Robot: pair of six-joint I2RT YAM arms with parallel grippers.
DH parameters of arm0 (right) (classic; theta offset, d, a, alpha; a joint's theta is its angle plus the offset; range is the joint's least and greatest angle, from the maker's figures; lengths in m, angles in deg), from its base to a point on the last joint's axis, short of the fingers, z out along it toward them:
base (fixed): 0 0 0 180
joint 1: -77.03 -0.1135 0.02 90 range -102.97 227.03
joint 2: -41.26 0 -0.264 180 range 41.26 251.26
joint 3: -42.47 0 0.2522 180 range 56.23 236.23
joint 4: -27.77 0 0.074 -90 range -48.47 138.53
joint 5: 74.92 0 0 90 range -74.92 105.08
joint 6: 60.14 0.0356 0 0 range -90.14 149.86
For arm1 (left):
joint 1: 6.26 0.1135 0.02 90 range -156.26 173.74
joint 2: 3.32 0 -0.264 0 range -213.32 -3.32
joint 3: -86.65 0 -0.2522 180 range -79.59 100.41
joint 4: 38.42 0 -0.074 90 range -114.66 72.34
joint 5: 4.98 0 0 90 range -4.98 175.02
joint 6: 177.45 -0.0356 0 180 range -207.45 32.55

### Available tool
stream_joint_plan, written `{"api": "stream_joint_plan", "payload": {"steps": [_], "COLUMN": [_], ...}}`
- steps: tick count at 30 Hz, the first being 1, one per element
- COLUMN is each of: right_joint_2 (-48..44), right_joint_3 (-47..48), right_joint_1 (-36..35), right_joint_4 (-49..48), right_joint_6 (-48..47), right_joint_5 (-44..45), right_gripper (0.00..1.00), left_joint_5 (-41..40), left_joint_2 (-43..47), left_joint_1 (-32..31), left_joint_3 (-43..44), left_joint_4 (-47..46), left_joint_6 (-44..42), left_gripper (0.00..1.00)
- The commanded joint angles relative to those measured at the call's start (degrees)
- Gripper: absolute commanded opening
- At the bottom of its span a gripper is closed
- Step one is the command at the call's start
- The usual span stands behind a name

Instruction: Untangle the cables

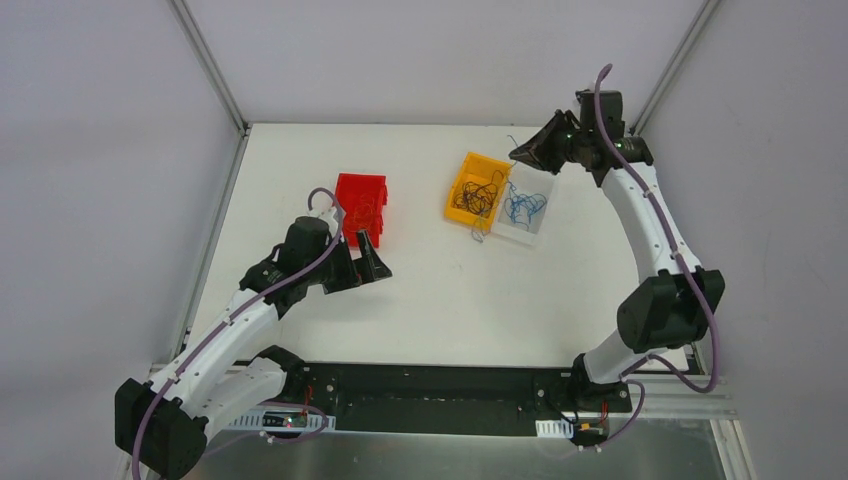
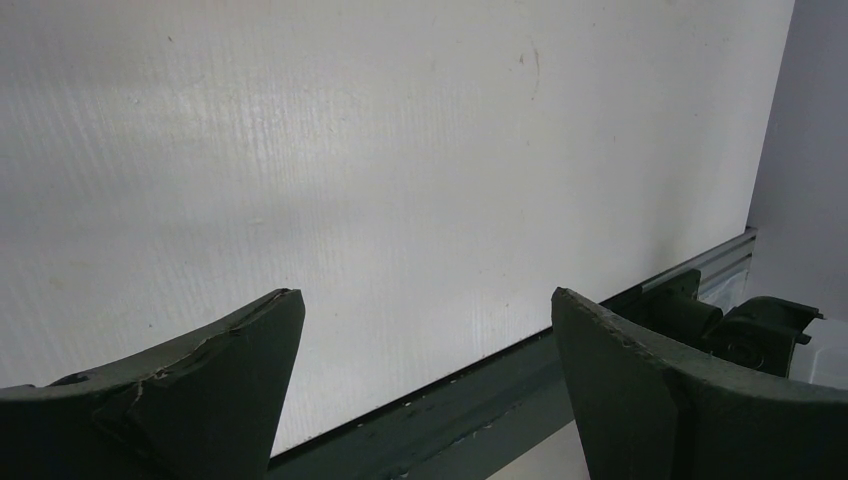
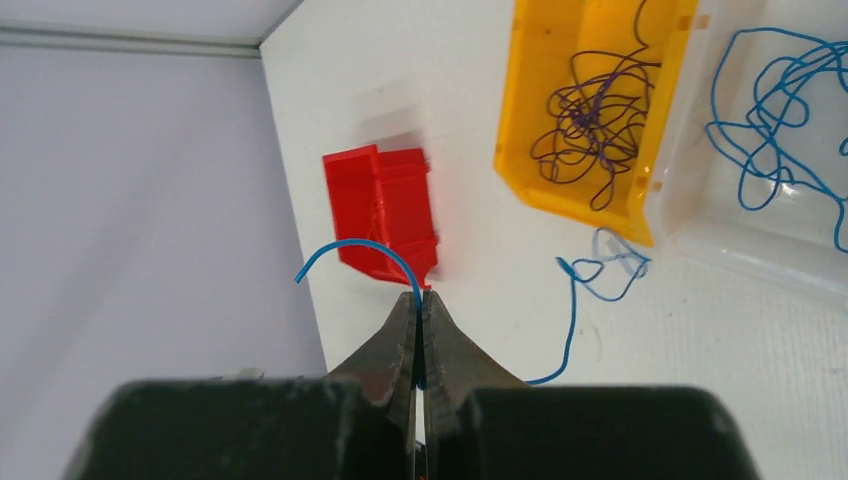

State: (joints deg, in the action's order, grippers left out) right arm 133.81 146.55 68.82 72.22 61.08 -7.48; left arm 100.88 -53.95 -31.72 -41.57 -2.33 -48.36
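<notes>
My right gripper [image 3: 420, 296] is shut on a thin blue cable [image 3: 571, 310], held above the bins. One end curls out past the tips and the rest hangs down to a small tangle on the table. In the top view the right gripper [image 1: 518, 154] is above the far edge of the bins. A yellow bin [image 1: 476, 190] holds dark cables [image 3: 590, 115]. A clear bin [image 1: 527, 205] holds blue cables [image 3: 780, 130]. A red bin [image 1: 361, 205] stands left of them. My left gripper [image 1: 368, 268] is open and empty, low over bare table near the red bin.
White walls and metal frame posts close in the table at the back and sides. The black base rail [image 1: 440, 395] runs along the near edge. The left wrist view shows the table's near edge [image 2: 480, 370] and the right arm's base.
</notes>
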Motion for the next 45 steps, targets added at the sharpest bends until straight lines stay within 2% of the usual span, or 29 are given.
{"api": "stream_joint_plan", "payload": {"steps": [1, 12, 16, 21, 30, 37, 45], "right_joint_2": [-5.4, -0.3, 2.1, 4.0, 3.3, 6.6, 18.0], "right_joint_3": [7.4, 28.8, 30.2, 25.7, 8.2, -5.2, -2.2], "right_joint_1": [0.4, 4.7, 6.7, 7.4, 7.3, 5.9, 1.2], "right_joint_4": [6.7, 13.5, 13.3, 10.3, 3.3, -4.3, -5.2], "right_joint_6": [-1.2, 0.7, 0.7, 0.6, -3.8, -7.0, -8.0], "right_joint_5": [-2.4, -3.3, -3.3, -3.0, 2.6, 12.4, 17.6], "right_gripper": [0.00, 0.00, 0.00, 0.00, 0.00, 0.00, 0.00], "left_joint_5": [-0.8, -0.9, -1.2, -1.3, -1.8, -2.9, -4.7], "left_joint_2": [-0.4, 0.9, 1.5, 1.4, 0.8, -0.2, -0.2], "left_joint_1": [0.1, 0.1, 0.1, 0.1, 0.1, 0.1, 0.1], "left_joint_3": [2.4, 1.7, 1.4, 1.8, 3.1, 3.8, 5.0], "left_joint_4": [0.7, 0.7, 0.7, 1.0, 1.7, 1.7, 1.7], "left_joint_6": [-1.5, -1.5, -1.6, -1.9, -2.5, -2.8, -3.4], "left_gripper": [0.98, 0.98, 0.98, 0.98, 0.98, 0.98, 0.98]}}
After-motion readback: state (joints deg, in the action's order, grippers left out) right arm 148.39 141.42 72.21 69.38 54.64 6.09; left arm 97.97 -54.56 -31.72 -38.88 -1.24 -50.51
